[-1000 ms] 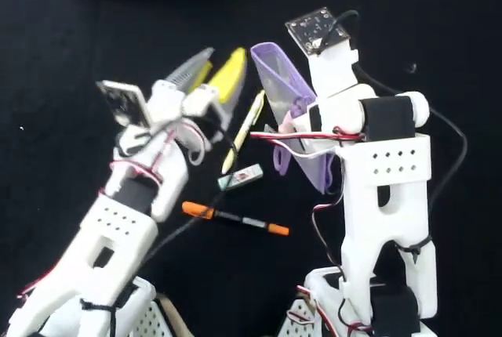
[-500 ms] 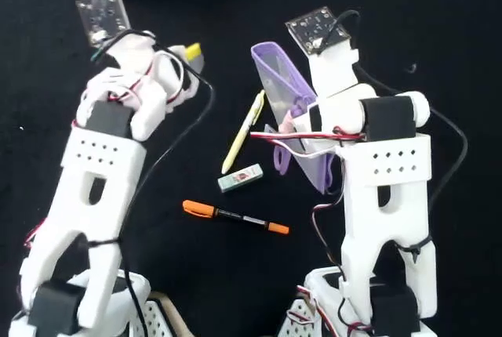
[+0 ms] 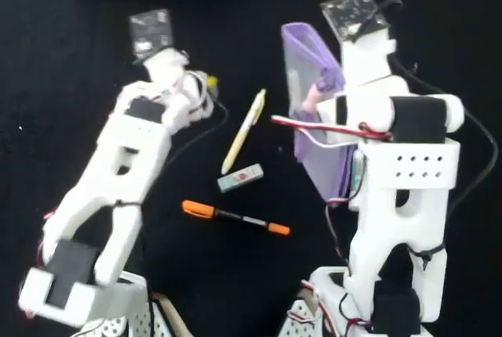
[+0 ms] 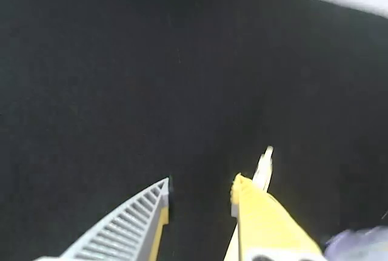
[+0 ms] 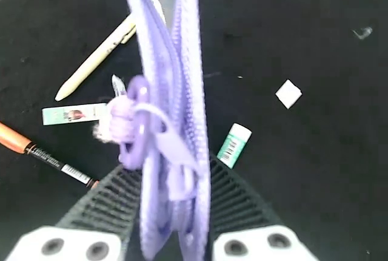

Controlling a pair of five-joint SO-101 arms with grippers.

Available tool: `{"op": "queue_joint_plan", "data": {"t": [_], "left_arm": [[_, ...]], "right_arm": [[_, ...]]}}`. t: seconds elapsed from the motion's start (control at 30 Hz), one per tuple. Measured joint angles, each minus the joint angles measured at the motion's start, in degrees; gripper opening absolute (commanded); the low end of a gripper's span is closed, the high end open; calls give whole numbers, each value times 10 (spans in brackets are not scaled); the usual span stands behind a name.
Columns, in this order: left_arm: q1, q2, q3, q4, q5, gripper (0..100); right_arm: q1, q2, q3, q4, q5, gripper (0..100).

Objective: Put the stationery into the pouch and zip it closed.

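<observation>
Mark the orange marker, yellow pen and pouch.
orange marker [image 3: 235, 218], high view, mid barrel.
yellow pen [image 3: 244, 130], high view, mid barrel.
pouch [image 3: 304, 78], high view, side wall.

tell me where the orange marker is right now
In the high view the orange marker lies flat on the black table, about mid-width in the lower half, just below the small green eraser and the cream pen.

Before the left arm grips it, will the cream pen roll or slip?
The cream pen looks round and slim, so a sideways push would probably roll it. Its barrel lies straight, so it likely stays stiff when lifted.
</observation>
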Motion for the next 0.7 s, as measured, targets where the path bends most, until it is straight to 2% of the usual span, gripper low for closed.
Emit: {"op": "queue_joint_plan", "data": {"t": [0.27, 0.5, 0.7], "left_arm": [[55, 156, -61, -1, -105, 182], [76, 243, -110, -2, -165, 182], [80, 287, -153, 11, -177, 177]], "right_arm": [[67, 0, 0, 0, 24, 11], [74, 0, 0, 0, 47, 11], [74, 0, 0, 0, 47, 11]]}}
